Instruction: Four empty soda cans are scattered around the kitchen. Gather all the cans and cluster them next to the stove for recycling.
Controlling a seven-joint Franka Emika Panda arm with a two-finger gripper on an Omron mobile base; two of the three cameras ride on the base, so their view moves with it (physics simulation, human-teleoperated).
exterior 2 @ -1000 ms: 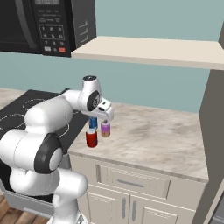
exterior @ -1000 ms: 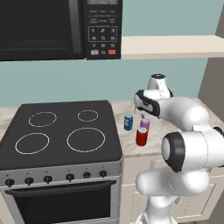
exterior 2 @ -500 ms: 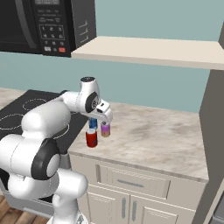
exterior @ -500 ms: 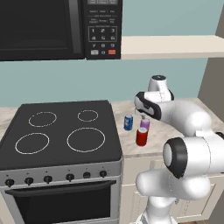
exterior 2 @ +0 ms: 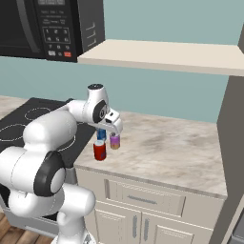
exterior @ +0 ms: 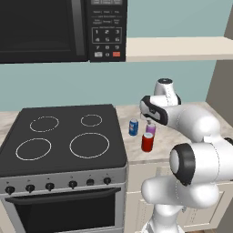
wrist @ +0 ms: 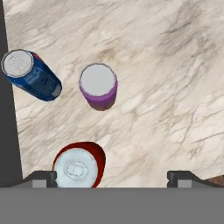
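Hovering wide open and empty, tool (wrist: 112, 177) sits above three small cylindrical cans on marble tabletop (wrist: 166, 87) right of black stove (exterior: 63, 136): red can (wrist: 78, 167), purple can (wrist: 99, 85), blue can (wrist: 31, 74). Light, thin-walled, slippery; grip mid-body.

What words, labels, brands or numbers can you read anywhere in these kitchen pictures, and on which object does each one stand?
Microwave keypad: rows of light digits, 1 to 9 and 0, and a display strip; tiny button labels above the digits too blurred to read.
Blue can: pale markings on its side, unreadable.
Purple can and red can: no lettering shows.
Stove knobs: no readable marks.
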